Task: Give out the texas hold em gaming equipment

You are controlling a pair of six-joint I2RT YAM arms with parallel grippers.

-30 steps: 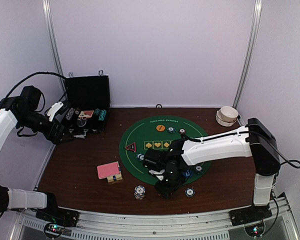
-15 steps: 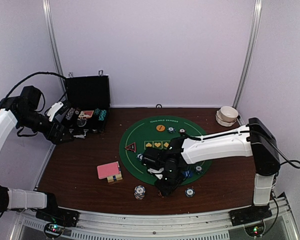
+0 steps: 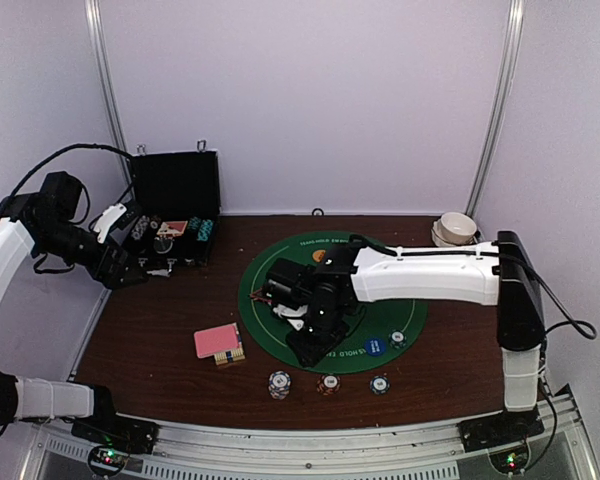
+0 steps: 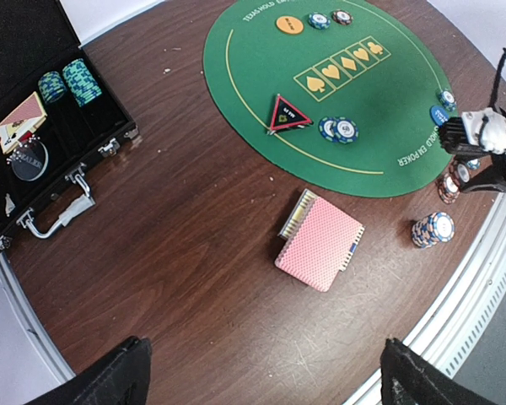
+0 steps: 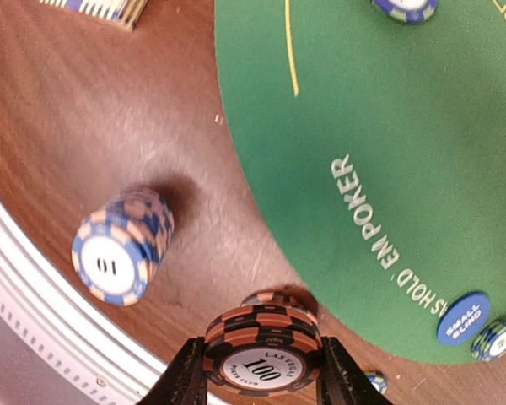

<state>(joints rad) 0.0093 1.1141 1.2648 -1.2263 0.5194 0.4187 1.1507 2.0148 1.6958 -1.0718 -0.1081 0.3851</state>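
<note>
Right two-finger claw (image 5: 261, 371) clamped on a stack of brown-and-black striped poker chips (image 5: 261, 337) marked 100, over the dark wooden table (image 5: 84, 110) at the near edge of the round green felt mat (image 5: 388, 110), blue-and-tan chip stack (image 5: 122, 245) standing nearby on the wood, left claw (image 4: 261, 380) spread wide and empty, above the wood beside the open chip case.

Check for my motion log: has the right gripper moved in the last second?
Yes. The right gripper moved left and away from the near edge, over the green mat.
</note>
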